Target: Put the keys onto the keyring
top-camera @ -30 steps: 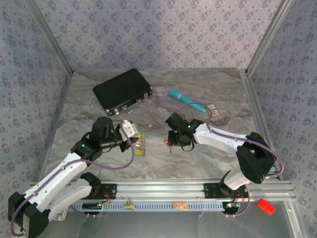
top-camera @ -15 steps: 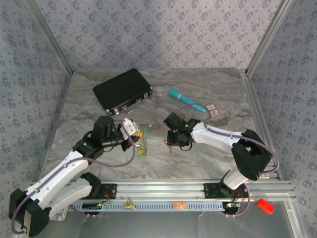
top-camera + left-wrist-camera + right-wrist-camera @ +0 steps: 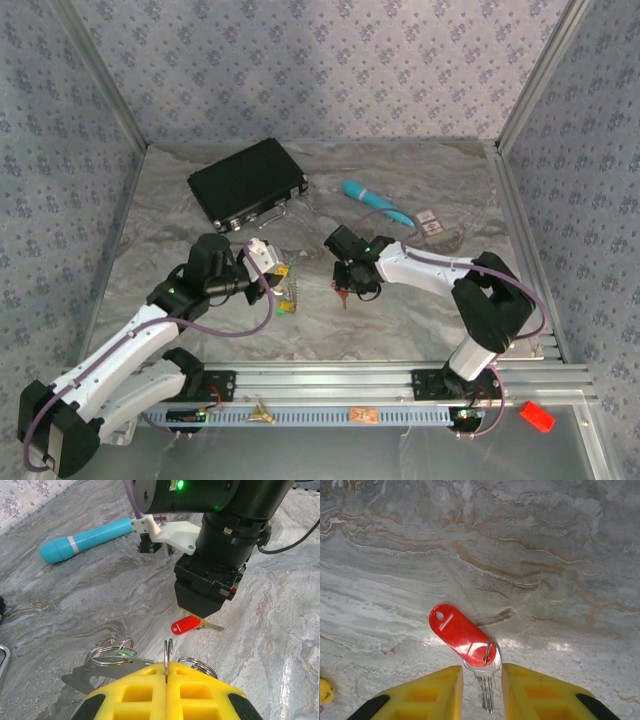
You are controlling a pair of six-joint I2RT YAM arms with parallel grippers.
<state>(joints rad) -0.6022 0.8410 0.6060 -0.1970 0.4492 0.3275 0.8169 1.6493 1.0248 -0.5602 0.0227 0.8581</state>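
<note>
Key (image 3: pixel 463 633), a short silver blade ringed to a glossy red oblong tag, lies flat on the desk (image 3: pixel 545 555) between the parted jaws of the right gripper (image 3: pixel 481 671); left gripper (image 3: pixel 166 669) clamped on the wire keyring (image 3: pixel 168 649).

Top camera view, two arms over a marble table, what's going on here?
The left gripper is shut on a thin wire ring of the keyring, holding that ring on edge between its yellow pads. The right gripper straddles a key with a red tag lying on the marble table, close to the ring. It is not pinching the key. The key is not on the ring.
</note>
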